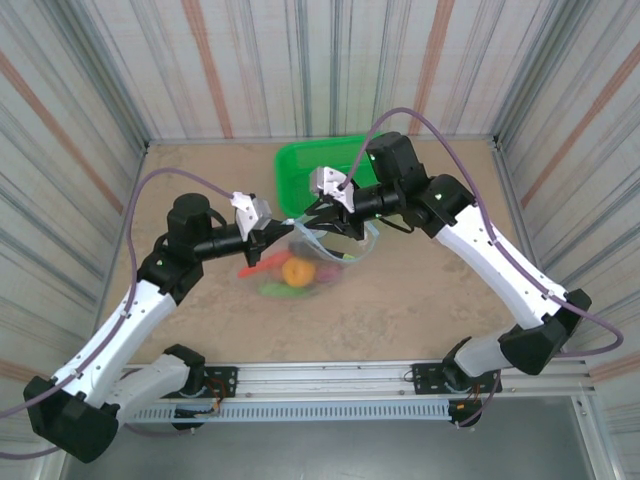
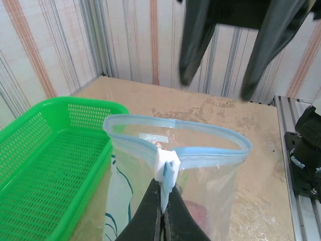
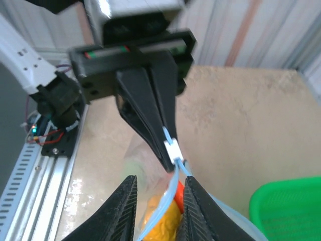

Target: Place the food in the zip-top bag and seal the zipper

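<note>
The left gripper (image 2: pixel 163 193) has its two fingers pressed tight together. They pinch the zipper (image 2: pixel 210 149) at its little white slider (image 2: pixel 166 168). The blue strip loops round from there, so the mouth of the zip-top bag (image 2: pixel 213 196) gapes open.

The right gripper (image 3: pixel 159 178) faces the left one. Its fingers (image 3: pixel 128 211) are spread apart, and the blue strip runs up between them to the slider.

The bag hangs down from the fingers. Its bottom rests near the middle of the table (image 1: pixel 430 300), just in front of the green basket (image 1: pixel 300 165) at the far edge. Inside lie a yellow-orange ball (image 1: pixel 295 270), a carrot (image 1: pixel 260 267) and a green cucumber (image 1: pixel 280 290).

The left arm comes up from the near left corner, bends, and points right. The right arm comes from the near right corner, bends, and points left.
</note>
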Available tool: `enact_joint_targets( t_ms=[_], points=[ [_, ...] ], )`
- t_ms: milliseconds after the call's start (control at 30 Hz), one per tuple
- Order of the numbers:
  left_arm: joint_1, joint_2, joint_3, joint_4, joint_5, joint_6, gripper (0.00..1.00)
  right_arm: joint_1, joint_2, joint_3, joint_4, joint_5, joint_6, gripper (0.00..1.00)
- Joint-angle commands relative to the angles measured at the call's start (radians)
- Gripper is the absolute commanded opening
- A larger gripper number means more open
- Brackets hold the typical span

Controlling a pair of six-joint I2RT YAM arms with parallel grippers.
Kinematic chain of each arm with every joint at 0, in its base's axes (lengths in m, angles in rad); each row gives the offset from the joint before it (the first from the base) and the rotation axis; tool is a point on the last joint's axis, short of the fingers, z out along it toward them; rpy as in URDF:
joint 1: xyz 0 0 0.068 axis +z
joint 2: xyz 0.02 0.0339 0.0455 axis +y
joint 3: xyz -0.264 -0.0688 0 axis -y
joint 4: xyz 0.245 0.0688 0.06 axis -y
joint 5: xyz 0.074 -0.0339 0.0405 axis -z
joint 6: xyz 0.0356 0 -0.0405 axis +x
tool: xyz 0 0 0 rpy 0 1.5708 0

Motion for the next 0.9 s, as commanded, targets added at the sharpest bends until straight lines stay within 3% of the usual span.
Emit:
enact_joint_targets(
  t_ms=[0,133,533,667,867],
  points=[
    [0.002,-0.018,-0.014,0.040,0.016,0.018,0.00,-0.013,0.051,0.047,-0.068,-0.127,-0.155,0.28],
    [0.002,-0.022,-0.020,0.046,0.029,0.015,0.00,-0.015,0.091,0.056,-0.014,-0.180,-0.124,0.29],
    [0.002,-0.037,-0.018,0.047,0.044,0.009,0.00,-0.021,0.165,0.078,0.045,-0.169,-0.073,0.30],
    [0.002,-0.041,-0.019,0.047,0.038,0.010,0.00,-0.017,0.174,0.080,0.045,-0.191,-0.065,0.25],
    [0.002,-0.038,-0.012,0.044,0.033,0.006,0.00,-0.009,0.181,0.077,0.031,-0.199,-0.067,0.07]
  ],
)
